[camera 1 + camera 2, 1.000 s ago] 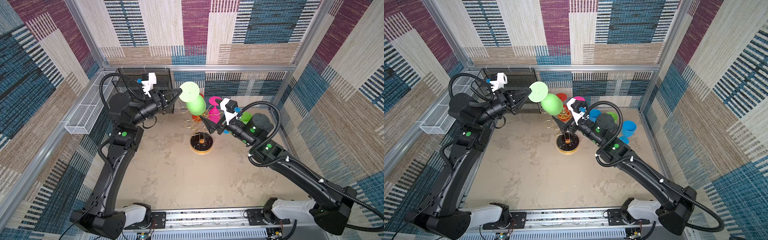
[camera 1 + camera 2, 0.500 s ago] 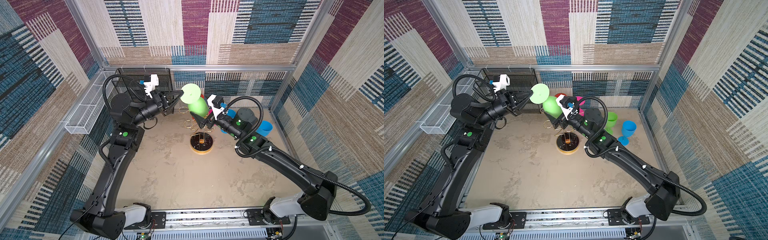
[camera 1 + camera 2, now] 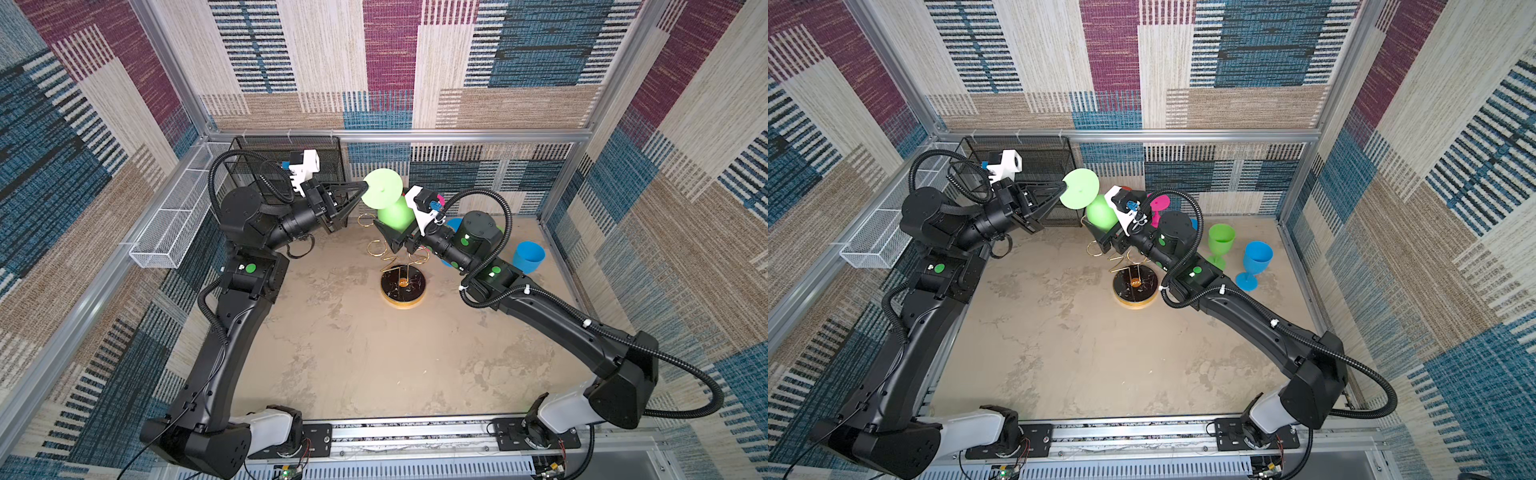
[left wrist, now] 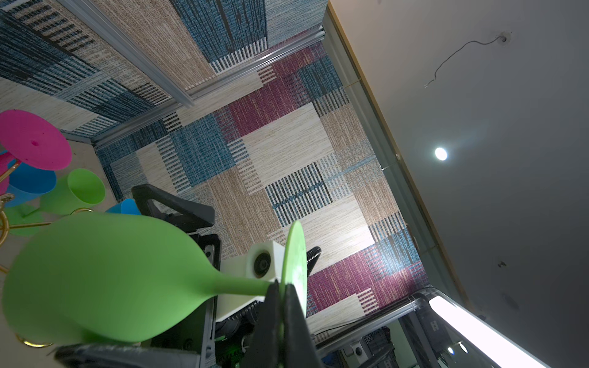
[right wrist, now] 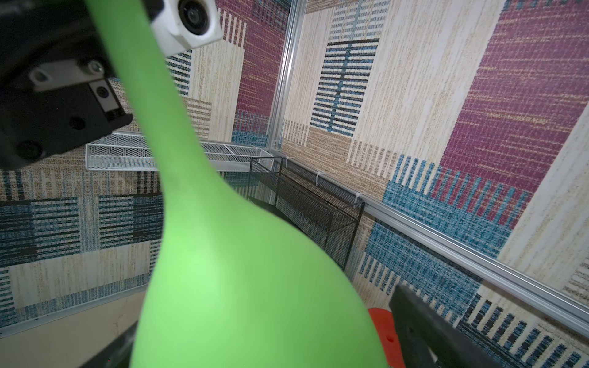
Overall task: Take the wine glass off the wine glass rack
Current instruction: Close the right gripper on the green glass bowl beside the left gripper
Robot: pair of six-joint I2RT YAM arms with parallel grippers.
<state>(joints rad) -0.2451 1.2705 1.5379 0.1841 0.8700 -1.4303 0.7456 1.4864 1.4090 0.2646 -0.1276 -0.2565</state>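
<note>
At the wine glass rack [image 3: 402, 286], left gripper [image 3: 360, 191] clamps the wine glass [image 3: 393, 212] stem. Right gripper [image 3: 395, 227] gapes around the bowl; contact hidden.

Swung the right gripper [image 3: 395, 227] in from 3 o'clock of the wine glass rack [image 3: 402, 286] to 12 o'clock, high over its base. Put its wide-spread jaws either side of the bowl of the green wine glass [image 3: 392, 210]; cannot tell whether touching. Folded the right arm [image 3: 540, 307] inward toward 9 o'clock. Uncovered the blue glass [image 3: 528, 255] at 3 o'clock of the rack in a top view.
</note>
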